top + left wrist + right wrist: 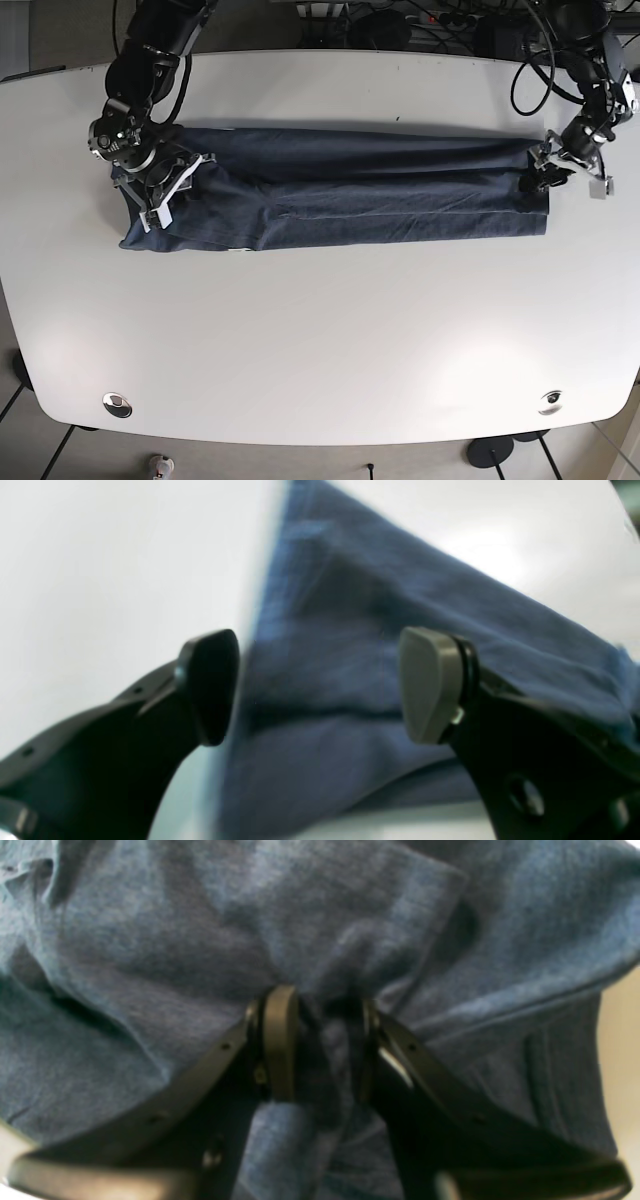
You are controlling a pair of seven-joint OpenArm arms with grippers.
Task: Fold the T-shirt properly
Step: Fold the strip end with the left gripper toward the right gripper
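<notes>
The dark blue T-shirt (pixel 340 190) lies stretched in a long, narrow band across the white table (pixel 320 330). At the shirt's left end in the base view, my right gripper (pixel 165 190) is clamped on it. In the right wrist view a bunch of T-shirt (pixel 150 940) cloth is pinched in the right gripper (pixel 324 1045). My left gripper (pixel 540 170) is at the band's right end. The left wrist view shows the left gripper (pixel 320 687) open, its fingers wide apart with the T-shirt (pixel 350 605) edge lying beyond the gap.
The white table has rounded corners, with a metal fitting (pixel 117 404) at the front left and another fitting (pixel 549 401) at the front right. Black cables (pixel 400 20) hang behind the far edge. Bare tabletop spreads in front of the shirt.
</notes>
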